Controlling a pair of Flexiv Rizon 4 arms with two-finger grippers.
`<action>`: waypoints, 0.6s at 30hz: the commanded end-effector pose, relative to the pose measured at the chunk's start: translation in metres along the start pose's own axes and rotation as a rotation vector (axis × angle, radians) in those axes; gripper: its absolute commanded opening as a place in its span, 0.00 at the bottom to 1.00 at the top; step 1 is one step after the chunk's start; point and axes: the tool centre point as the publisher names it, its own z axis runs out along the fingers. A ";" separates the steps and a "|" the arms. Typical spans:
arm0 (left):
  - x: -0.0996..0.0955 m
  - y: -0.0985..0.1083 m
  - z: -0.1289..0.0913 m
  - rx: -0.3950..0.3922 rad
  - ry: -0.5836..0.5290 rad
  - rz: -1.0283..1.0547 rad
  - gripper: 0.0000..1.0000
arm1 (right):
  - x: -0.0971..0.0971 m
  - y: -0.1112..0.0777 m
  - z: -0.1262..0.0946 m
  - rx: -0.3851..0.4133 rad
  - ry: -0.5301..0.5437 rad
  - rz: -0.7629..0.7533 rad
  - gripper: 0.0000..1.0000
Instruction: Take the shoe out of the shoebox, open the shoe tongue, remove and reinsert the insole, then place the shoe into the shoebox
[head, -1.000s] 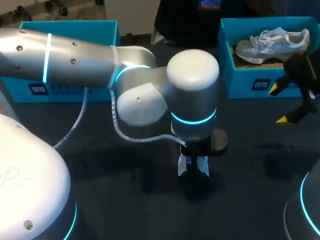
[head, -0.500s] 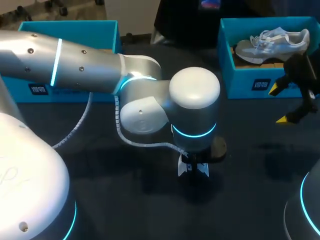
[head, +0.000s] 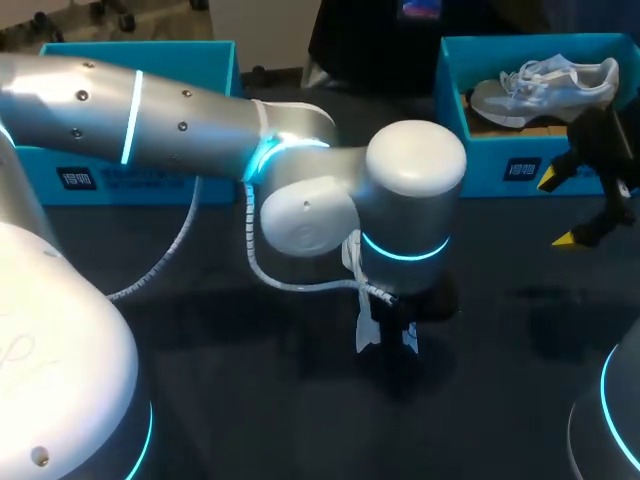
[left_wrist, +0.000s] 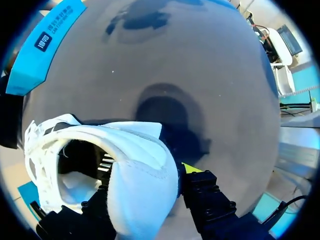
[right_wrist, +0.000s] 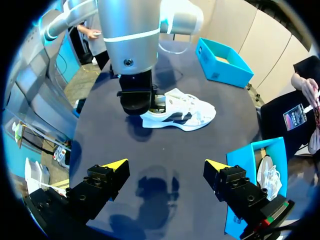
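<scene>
A white shoe with dark side stripes (right_wrist: 182, 112) lies on its sole in the middle of the dark table (head: 250, 400). My left gripper (left_wrist: 142, 180) comes down on its heel (left_wrist: 140, 175), one finger inside the opening and one outside, shut on the heel wall. Only one yellow fingertip (left_wrist: 191, 168) shows. In the head view my left wrist hides most of the shoe (head: 372, 335). My right gripper (right_wrist: 165, 165) hangs open and empty at the table's right (head: 560, 210), well away from the shoe.
A blue shoebox (head: 500, 150) at the back right holds a second grey-white shoe (head: 545, 85); it sits just beside my right gripper. Another blue box (head: 130, 170) stands at the back left.
My left arm has moved down a little over the shoe and its fingers have come together on the heel. My right arm has stayed still.
</scene>
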 end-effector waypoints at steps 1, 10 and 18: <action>-0.005 -0.004 0.014 -0.028 0.032 0.001 0.00 | 0.000 0.000 0.001 0.002 -0.001 0.000 1.00; -0.003 0.006 -0.017 -0.059 0.018 0.018 0.00 | 0.000 0.000 0.001 0.002 -0.001 0.000 1.00; -0.013 0.015 -0.059 -0.016 -0.026 -0.018 0.00 | 0.000 0.000 0.001 0.002 -0.001 0.000 1.00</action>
